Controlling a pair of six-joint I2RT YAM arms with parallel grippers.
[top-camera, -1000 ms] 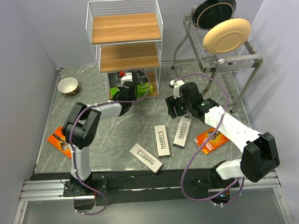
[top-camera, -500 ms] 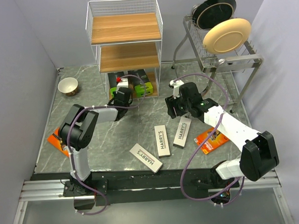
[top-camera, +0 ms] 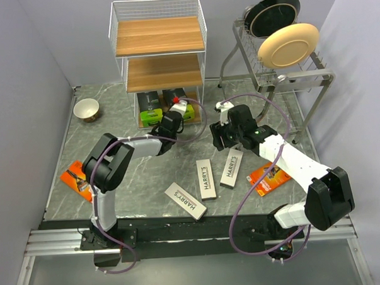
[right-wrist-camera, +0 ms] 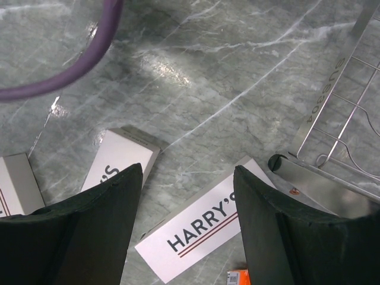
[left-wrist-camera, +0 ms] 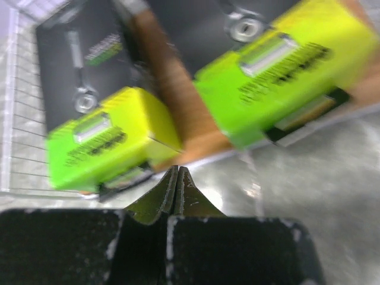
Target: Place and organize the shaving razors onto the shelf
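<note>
Both jaws of your left gripper (left-wrist-camera: 177,175) are pressed together on nothing. It has backed out of the shelf (top-camera: 159,35) to just off the middle of its front edge. That leaves 2 green packs (left-wrist-camera: 113,142) side by side on the bottom tier, so that pair looks done. Your right gripper (right-wrist-camera: 187,178) hangs wide and empty off the shelf's front right, above 3 HARRY'S boxes (top-camera: 232,166) on the table. 2 orange packs (top-camera: 267,177) lie farther out front, 1 to each side. The bottom tier is nearly full, while the middle and top tiers are bare. Enter from the open front, because wire frames the shelf's sides and the dish rack (top-camera: 301,81) stands close on its right.
</note>
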